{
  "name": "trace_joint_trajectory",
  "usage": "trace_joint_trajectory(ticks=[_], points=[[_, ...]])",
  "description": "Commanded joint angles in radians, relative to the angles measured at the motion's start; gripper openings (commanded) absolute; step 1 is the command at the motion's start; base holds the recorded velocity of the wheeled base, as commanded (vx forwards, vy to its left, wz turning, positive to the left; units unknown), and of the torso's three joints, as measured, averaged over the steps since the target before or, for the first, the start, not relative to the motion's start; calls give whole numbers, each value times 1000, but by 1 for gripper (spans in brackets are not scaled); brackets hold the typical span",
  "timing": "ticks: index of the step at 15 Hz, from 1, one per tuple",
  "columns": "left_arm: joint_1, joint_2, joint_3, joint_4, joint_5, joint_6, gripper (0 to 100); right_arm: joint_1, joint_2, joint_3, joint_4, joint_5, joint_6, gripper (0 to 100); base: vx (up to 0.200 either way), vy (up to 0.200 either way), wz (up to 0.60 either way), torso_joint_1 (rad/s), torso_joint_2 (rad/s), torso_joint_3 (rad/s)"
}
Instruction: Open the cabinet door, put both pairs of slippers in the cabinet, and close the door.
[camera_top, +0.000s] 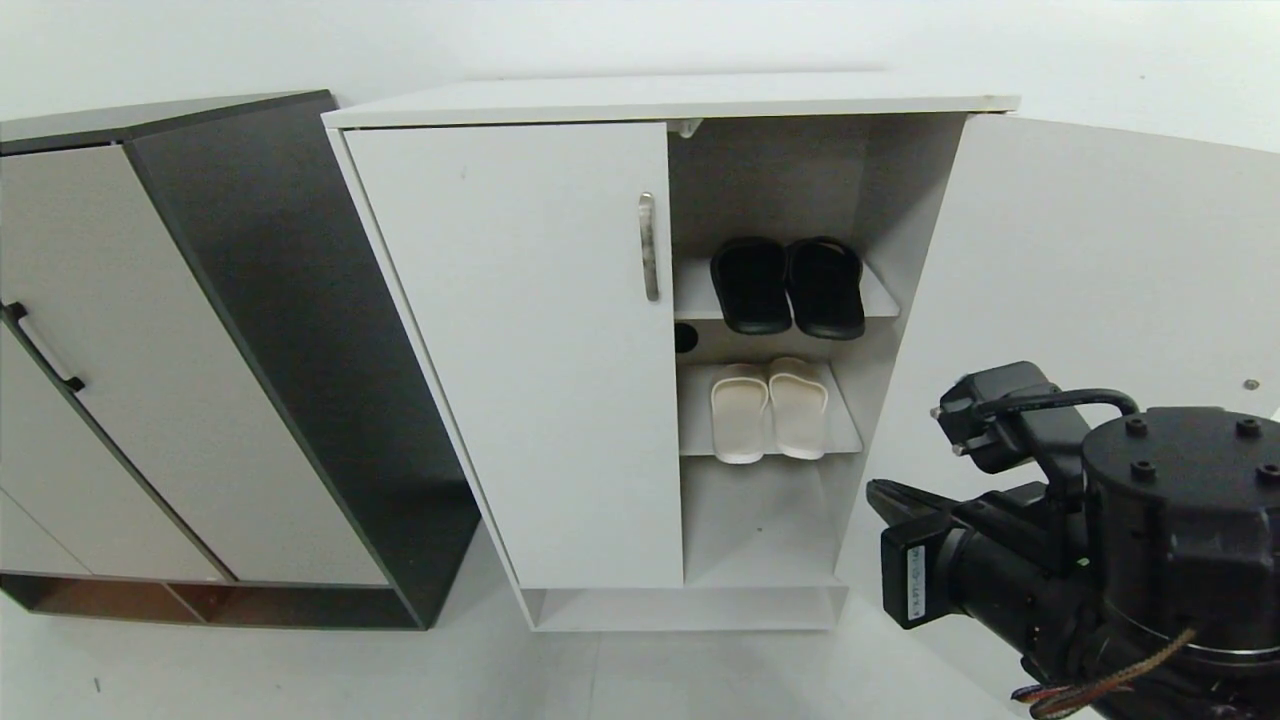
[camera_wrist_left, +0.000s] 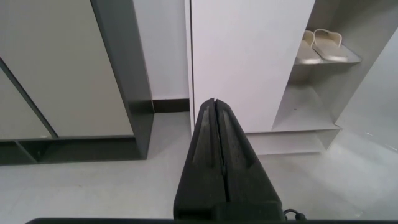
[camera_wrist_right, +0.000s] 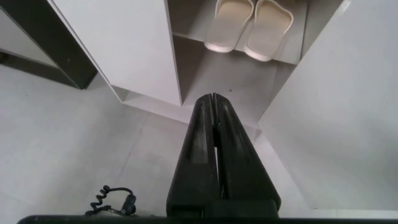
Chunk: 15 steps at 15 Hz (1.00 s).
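Head view, slippers (camera_top: 750, 285) shelved in open cabinet (camera_top: 520, 350)

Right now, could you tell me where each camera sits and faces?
Head view: on the head, facing forward and down at the white cabinet, right door open; right arm lower right.
Left wrist view: on the left wrist, facing the cabinet's closed door past the shut left tool.
Right wrist view: on the right wrist, facing its lower shelves past the shut right tool.
All share the white slippers.
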Motion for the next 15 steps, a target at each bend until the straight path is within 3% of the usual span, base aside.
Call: trace_joint_trajectory(ticks=[1, 7, 15], points=[[0, 0, 0, 0, 0, 0, 0, 0, 1, 0, -2, 0, 0, 0, 0, 0, 0, 12, -207, -212], [0, 0, 0, 0, 0, 0, 0, 0, 3, 2, -2, 0, 0, 0, 0, 0, 0, 45, -386, -350], [0, 0, 0, 0, 0, 0, 0, 0, 1, 3, -2, 0, 1, 0, 0, 0, 0, 129, -464, -331]])
